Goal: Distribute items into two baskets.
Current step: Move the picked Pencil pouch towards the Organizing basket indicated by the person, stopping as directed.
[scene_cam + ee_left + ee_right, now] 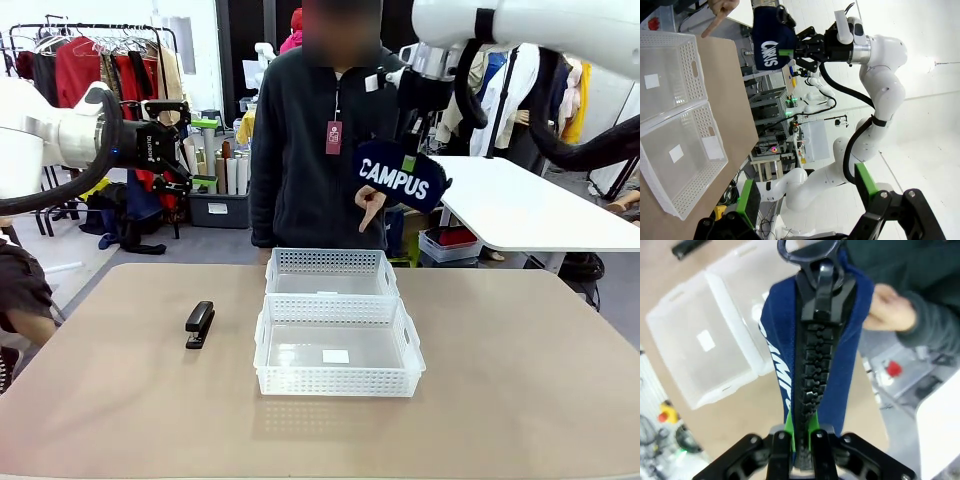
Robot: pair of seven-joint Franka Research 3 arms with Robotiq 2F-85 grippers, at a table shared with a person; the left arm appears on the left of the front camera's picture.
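High over the far edge of the worktop (520,380), my right jaws clamp the pouch (403,178) up behind the far basket (330,262) — the drop, I judge, lies down and toward me — while my left jaws stand wide, nearer the stapler (199,324) lying left of the near basket (338,380).

Front overview, wrist views, common baskets (338,380)

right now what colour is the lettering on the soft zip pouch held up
White, on the navy-blue soft zip pouch; clearest in the front view.
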